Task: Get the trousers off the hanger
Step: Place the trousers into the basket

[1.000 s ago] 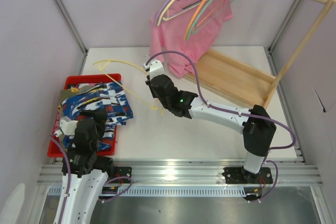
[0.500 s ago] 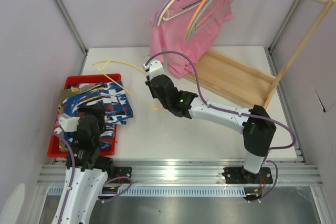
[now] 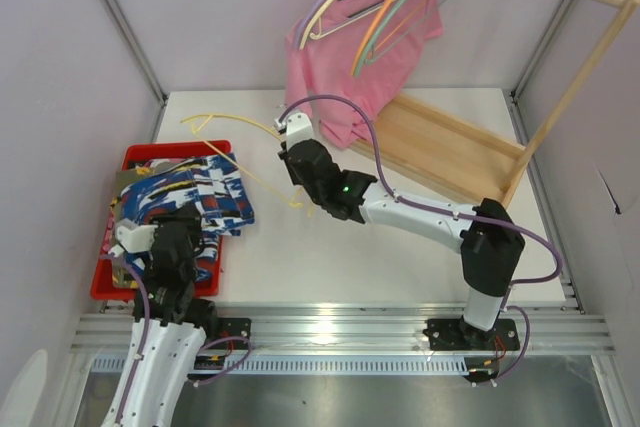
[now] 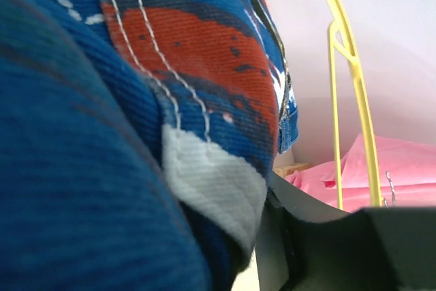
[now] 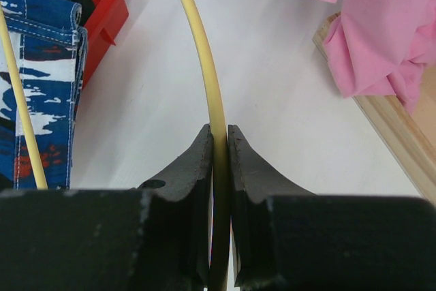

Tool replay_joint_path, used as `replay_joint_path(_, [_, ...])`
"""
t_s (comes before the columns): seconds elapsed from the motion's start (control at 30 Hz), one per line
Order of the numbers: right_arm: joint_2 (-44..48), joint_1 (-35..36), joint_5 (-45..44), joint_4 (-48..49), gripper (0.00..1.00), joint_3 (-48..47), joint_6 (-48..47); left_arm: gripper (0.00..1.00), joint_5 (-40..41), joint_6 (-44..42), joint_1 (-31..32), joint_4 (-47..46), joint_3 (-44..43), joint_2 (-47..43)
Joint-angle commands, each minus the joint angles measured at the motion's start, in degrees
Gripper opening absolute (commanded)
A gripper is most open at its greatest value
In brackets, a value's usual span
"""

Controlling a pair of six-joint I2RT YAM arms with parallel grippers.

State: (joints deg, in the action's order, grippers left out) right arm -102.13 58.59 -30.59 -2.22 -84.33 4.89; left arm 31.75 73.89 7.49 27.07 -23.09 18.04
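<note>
At the middle of the table, my right gripper (image 5: 218, 134) was pinched narrow on the thin arm of the yellow hanger (image 5: 218, 110), which reached left toward the red bin (image 3: 218, 150). The blue, white and red trousers (image 3: 205, 195) lay heaped in that bin, spilling over its right rim. My left gripper (image 3: 170, 229) hung over the pile's near side. Cloth filled most of its camera view, and its jaws stood partly open.

Blurred trousers (image 4: 122, 114) mostly hide the left pincer (image 3: 175, 230).
</note>
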Motion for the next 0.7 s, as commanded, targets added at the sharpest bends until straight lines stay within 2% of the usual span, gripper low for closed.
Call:
replay_joint_path(0.0, [0.0,-0.7,-1.1,0.6,0.00,-5.0,0.7,0.08,-0.5,-3.1,-0.4,-2.6,-3.3,-0.8])
replay_joint_path(0.03, [0.1,-0.8,-1.2,-0.5,0.00,-5.7,0.6,0.01,-0.5,-4.6,-0.5,-0.6,-6.4,-0.5])
replay_joint_path(0.1, [0.3,-1.0,-1.7,-1.4,0.00,-7.9,0.0,0.00,0.2,-8.7,-1.2,5.7,-13.4,0.6])
replay_joint_path(0.3, [1.0,-1.5,-1.9,-5.2,0.00,-13.9,-1.5,0.00,1.6,-16.1,-2.3,12.1,-23.1,1.1])
replay_joint_path(0.43, [1.1,-1.6,-3.1,-7.4,0.00,-16.3,-3.6,0.00,1.3,-16.3,-2.7,17.4,-25.1,4.4])
replay_joint_path(0.53, [2.2,-1.8,-3.4,-8.1,0.00,-16.2,-4.4,0.00,0.4,-15.8,-3.7,17.6,-24.1,3.5])
replay_joint_path(0.67, [3.2,-2.6,-3.2,-9.6,0.00,-15.4,-4.2,0.02,4.4,-15.1,-4.9,19.6,-23.8,1.6])
